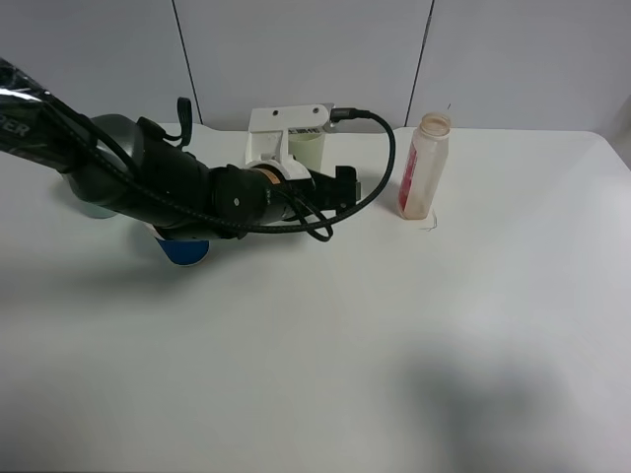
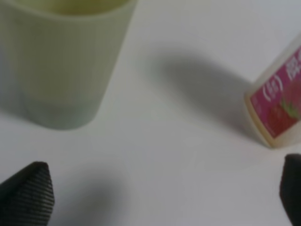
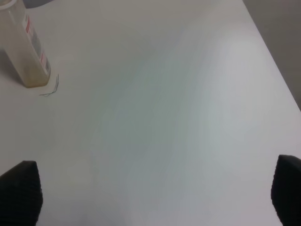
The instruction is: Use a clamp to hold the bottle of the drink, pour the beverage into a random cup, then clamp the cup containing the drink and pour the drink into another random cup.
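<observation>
The pale yellow-green cup (image 1: 309, 148) stands at the back centre of the table, partly hidden by my left wrist's white mount. In the left wrist view the cup (image 2: 61, 61) is close ahead of one fingertip (image 2: 28, 193). My left gripper (image 1: 333, 189) is open with nothing between its fingers, just in front of the cup. The bottle (image 1: 424, 168) stands upright to the gripper's right, its red label (image 2: 277, 103) facing it. The blue cup (image 1: 183, 250) peeks out under my left arm. The right gripper (image 3: 153, 197) is open over bare table, far from the bottle (image 3: 26, 47). The beverage cannot be made out.
A pale aqua tumbler (image 1: 97, 209) is mostly hidden behind the left arm at the left. A black cable (image 1: 386, 158) loops from the wrist mount between the cup and the bottle. The white table (image 1: 394, 345) stretches wide toward the front and right.
</observation>
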You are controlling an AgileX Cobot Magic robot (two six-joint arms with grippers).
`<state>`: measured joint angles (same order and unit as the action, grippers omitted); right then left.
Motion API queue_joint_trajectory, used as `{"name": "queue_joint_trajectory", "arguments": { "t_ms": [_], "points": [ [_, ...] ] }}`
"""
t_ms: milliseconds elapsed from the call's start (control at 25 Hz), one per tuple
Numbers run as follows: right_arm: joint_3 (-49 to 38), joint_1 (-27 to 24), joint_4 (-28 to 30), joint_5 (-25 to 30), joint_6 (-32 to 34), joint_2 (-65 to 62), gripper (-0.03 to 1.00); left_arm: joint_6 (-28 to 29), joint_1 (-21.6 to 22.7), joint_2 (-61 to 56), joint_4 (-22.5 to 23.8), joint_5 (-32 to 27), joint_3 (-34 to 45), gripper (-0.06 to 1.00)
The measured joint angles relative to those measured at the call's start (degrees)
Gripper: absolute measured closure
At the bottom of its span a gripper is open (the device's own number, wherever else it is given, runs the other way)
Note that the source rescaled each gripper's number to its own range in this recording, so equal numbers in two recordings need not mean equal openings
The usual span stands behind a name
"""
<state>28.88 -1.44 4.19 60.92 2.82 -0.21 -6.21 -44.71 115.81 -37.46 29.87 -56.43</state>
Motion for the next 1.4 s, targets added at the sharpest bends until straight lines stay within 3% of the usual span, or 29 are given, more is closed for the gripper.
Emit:
{"name": "queue_joint_trajectory", "arguments": {
  "t_ms": [320,640,960,1400],
  "points": [
    [0.0,0.0,0.0,0.0,0.0,0.0,-0.01,-4.7,0.0,5.3,-3.7,3.6,-4.5,0.03],
    [0.0,0.0,0.0,0.0,0.0,0.0,-0.01,-5.3,0.7,7.6,-7.0,8.7,-5.2,0.03],
    [0.0,0.0,0.0,0.0,0.0,0.0,-0.01,-5.3,3.2,8.3,-7.8,11.6,-5.3,0.03],
    [0.0,0.0,0.0,0.0,0.0,0.0,-0.01,-5.2,3.4,11.2,-7.8,14.2,-5.5,0.03]
  ]
}}
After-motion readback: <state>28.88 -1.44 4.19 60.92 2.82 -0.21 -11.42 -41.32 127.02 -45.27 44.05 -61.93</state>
